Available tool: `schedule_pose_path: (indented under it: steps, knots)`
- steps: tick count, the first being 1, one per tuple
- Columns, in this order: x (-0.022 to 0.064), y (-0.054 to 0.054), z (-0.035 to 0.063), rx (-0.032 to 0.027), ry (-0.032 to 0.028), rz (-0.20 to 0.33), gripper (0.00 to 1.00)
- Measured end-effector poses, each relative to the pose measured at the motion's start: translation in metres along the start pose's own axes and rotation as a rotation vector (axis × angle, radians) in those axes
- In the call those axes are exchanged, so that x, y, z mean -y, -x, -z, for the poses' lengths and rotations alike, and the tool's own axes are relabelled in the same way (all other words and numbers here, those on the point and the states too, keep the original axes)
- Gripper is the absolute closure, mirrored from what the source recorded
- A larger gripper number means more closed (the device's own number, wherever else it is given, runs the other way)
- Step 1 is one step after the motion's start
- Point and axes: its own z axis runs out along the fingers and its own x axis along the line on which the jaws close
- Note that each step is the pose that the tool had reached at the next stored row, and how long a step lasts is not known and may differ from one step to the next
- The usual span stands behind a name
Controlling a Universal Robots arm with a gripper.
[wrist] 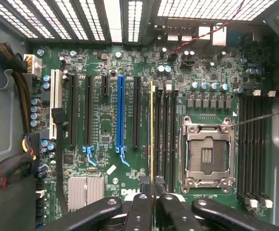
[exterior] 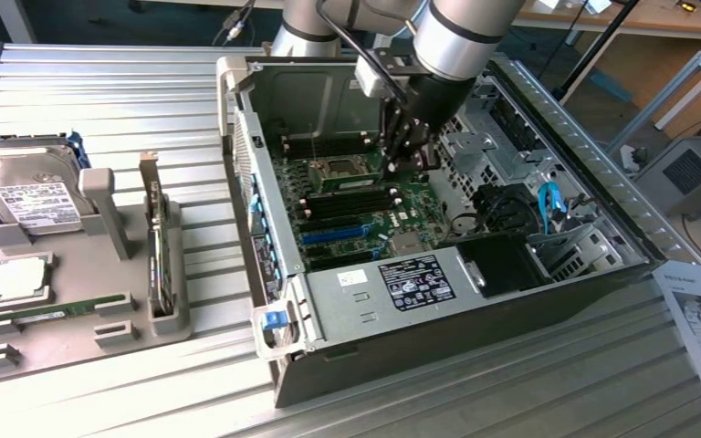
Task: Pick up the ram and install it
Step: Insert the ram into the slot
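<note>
The gripper (wrist: 152,193) was inside the open computer case (exterior: 363,310), its fingers (wrist: 144,187) drawn in narrow and clamped on the ram (wrist: 152,134). The wrist view showed the ram edge-on as a thin upright strip. It stood over the motherboard (wrist: 106,120) at the black memory slots (wrist: 164,134) beside the processor socket (wrist: 207,151), seemingly in line with the nearest slot, though whether it touched was unclear.

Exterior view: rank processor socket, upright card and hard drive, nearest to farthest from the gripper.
1. Processor socket, on the motherboard beside the gripper holding the ram.
2. Upright card, on the tray outside the case.
3. Hard drive, at the tray's end, exterior view's left.
</note>
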Motion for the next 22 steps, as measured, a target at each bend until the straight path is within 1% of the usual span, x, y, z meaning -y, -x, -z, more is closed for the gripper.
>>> schedule_pose_path:
  steps: [8,16,19,22]
  knots:
    - [0.0004,-0.0004,-0.0063,0.0,-0.0001,-0.003,0.88]
    - [0.0004,-0.0004,-0.0068,0.0001,-0.0003,-0.005,0.88]
    - [0.0005,-0.0004,-0.0075,0.0008,-0.0015,-0.03,0.88]
    - [0.0005,-0.0004,-0.0076,0.0011,-0.0018,-0.034,0.88]
